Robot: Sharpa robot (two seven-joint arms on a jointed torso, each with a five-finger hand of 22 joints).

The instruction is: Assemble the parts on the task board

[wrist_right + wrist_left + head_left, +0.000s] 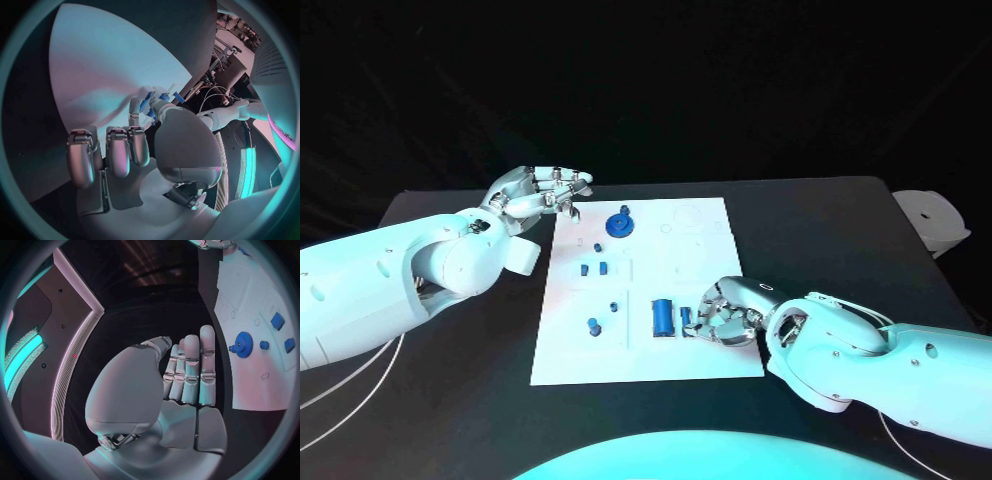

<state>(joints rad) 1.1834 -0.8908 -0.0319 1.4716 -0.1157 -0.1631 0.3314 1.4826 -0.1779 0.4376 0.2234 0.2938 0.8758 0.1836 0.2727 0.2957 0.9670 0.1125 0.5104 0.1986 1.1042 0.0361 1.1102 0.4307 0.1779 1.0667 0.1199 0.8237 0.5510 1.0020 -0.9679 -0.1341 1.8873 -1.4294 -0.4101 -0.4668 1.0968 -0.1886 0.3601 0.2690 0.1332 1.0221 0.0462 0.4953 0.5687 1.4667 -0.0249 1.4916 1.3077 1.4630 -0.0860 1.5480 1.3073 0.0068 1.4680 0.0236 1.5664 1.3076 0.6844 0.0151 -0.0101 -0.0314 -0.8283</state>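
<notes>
On the black table [848,215], I see the task board [697,300] at centre. My right hand [730,315] rests at its near right, fingers pinching a small blue part [687,320]. My left hand [538,190], fingers extended and released, hovers beside the far-left corner near the blue gear [623,222].

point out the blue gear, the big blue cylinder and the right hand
blue gear [622,222], head view, middle of its toothed disc
big blue cylinder [662,317], head view, middle of its side
right hand [728,311], head view, back of the hand
</notes>
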